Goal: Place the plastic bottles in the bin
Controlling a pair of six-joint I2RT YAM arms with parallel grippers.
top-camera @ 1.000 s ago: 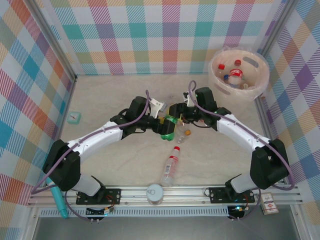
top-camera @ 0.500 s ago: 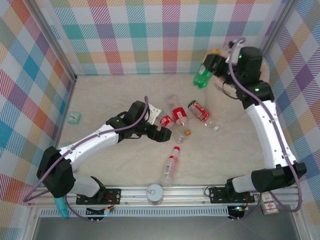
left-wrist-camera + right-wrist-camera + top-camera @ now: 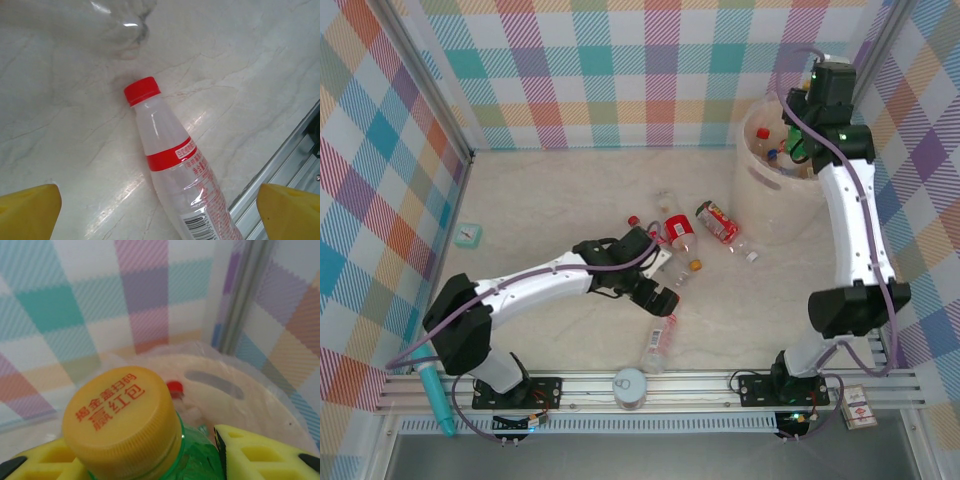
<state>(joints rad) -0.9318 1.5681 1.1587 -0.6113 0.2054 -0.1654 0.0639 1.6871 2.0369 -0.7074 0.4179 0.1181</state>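
left fingers (image 3: 30,212): spread wide, holding nothing, poised over the clear plastic bottle with red cap and red label (image 3: 172,170) lying on the pale marbled desk (image 3: 75,125)
right fingers (image 3: 260,450): clamped on the green plastic bottle with yellow cap (image 3: 122,420), above the round beige plastic bin (image 3: 270,410)
bin: far right corner, bottles inside

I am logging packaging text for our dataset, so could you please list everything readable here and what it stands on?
"揭金盖扫码 赢红包": red characters on the yellow cap of the green bottle.
On the red-labelled bottle, white print and barcode digits: too blurred to read.
On the other bottles, top view: labels too small to read.
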